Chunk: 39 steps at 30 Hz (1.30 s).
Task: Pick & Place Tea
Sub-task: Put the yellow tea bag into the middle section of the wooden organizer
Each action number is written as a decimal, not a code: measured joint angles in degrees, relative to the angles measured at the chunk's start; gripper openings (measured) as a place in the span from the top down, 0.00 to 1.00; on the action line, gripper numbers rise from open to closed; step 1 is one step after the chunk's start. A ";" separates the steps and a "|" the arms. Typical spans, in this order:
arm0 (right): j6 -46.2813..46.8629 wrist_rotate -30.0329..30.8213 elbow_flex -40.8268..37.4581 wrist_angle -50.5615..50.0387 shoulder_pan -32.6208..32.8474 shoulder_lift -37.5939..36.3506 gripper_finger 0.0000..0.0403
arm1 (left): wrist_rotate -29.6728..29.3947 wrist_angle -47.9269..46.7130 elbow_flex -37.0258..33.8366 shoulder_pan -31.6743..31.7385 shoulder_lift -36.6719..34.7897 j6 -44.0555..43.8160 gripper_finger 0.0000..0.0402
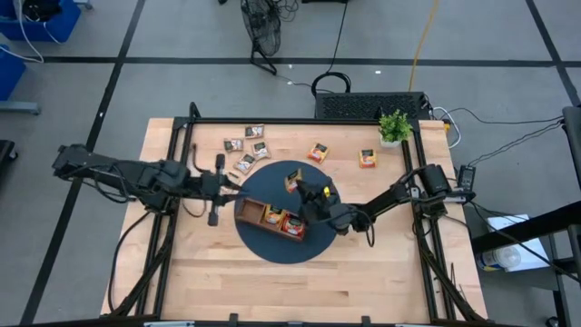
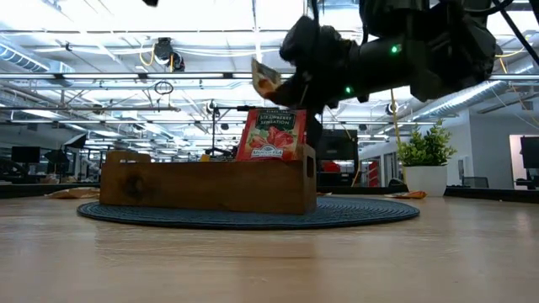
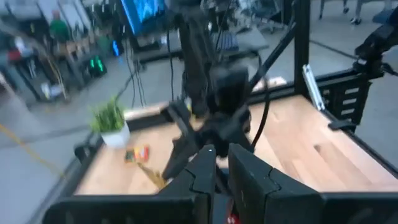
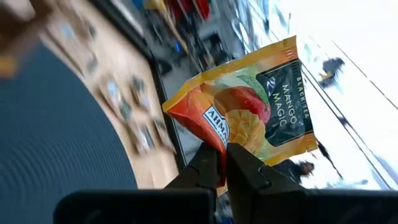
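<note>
One wooden tray point(image 1: 269, 218) lies on the round dark mat point(image 1: 272, 247), one red sachet point(image 2: 271, 135) standing in its end compartment. Just above it, the right gripper point(image 1: 304, 191) is clamped on one orange mango sachet point(image 4: 249, 109). The left gripper point(image 1: 238, 191), fingers slightly open and empty, hovers beside the tray. Farther back lie five brown-and-white sachets point(image 1: 245, 163), two orange sachets point(image 1: 319, 152) and one potted plant point(image 1: 394, 127)

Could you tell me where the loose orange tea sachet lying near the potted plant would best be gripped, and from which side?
The orange sachet lies flat on the bare table, clear of the potted plant. Probably come straight down from above and pinch across two opposite edges, as its flat face offers nothing to hold. The right gripper already holds another sachet.
</note>
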 joint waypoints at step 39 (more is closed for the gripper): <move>-2.70 -9.58 5.00 1.86 -4.79 -0.10 0.99 | -3.82 13.55 4.44 14.01 25.61 -22.04 0.30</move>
